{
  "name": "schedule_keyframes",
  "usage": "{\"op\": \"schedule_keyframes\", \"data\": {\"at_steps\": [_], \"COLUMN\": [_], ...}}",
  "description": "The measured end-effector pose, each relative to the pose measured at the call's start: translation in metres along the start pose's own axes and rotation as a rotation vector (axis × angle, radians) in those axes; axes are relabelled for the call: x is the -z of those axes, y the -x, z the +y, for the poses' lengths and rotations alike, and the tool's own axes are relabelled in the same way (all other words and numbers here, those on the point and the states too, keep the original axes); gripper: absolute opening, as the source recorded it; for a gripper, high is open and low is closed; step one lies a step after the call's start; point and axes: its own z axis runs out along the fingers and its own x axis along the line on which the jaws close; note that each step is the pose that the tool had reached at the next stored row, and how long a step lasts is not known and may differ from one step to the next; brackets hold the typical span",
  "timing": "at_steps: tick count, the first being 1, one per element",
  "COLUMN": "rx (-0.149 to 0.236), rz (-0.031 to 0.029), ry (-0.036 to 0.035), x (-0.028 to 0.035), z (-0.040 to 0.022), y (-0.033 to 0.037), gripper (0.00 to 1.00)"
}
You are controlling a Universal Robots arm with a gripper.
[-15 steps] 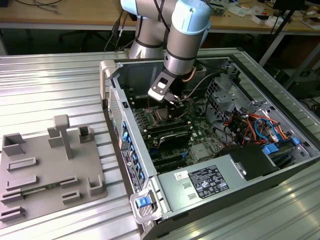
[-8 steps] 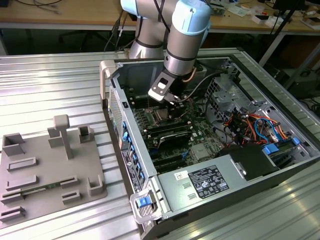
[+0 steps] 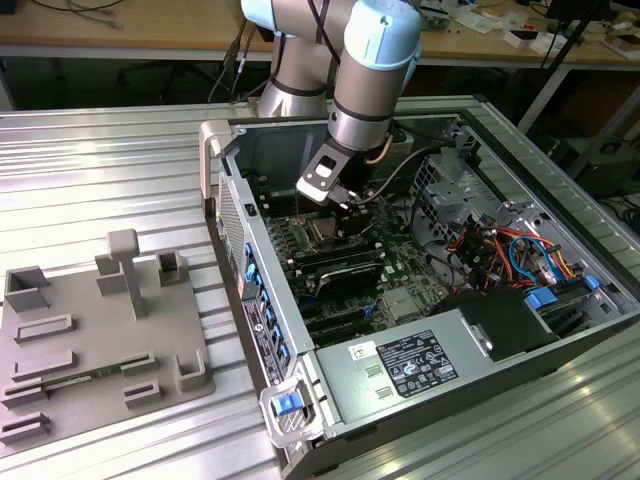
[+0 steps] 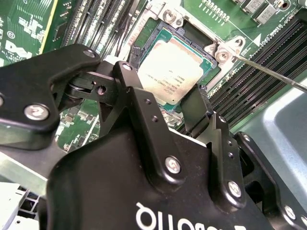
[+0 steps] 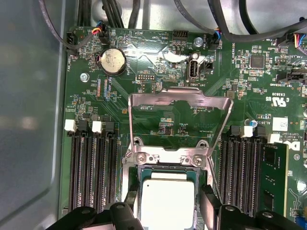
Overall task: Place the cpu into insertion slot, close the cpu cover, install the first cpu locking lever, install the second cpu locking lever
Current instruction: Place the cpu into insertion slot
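The cpu (image 5: 168,201), a flat silver-grey square, lies in the insertion slot (image 5: 165,173) on the green board. In the second wrist view the cpu (image 4: 175,72) sits level inside the slot (image 4: 158,36). My gripper (image 5: 169,203) hangs just above it, open, with one black fingertip (image 5: 132,203) on each side and a narrow gap to the chip's edges. The cpu cover (image 5: 180,97), a silvery frame with a square window, stands swung up at its hinge, away from the slot. In the exterior view my gripper (image 3: 345,205) reaches down into the open computer case over the slot (image 3: 322,232).
Long black memory slots (image 5: 91,167) flank the socket on both sides. A thin metal lever rod (image 4: 273,75) sticks out beside the socket. Cable bundles (image 3: 500,250) and a grey power supply (image 3: 420,360) fill the case. A grey fixture plate (image 3: 90,330) lies at the exterior view's left.
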Motion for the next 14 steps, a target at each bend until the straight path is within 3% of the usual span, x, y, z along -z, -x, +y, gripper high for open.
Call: {"op": "schedule_keyframes", "data": {"at_steps": [7,14], "rx": [0.0,0.0], "rz": [0.0007,0.0024], "ry": [-0.0001,0.0001], "x": [0.0033,0.0146], "z": [0.0,0.0003], "y": [0.0002,0.0007], "gripper": [0.62,0.62]}}
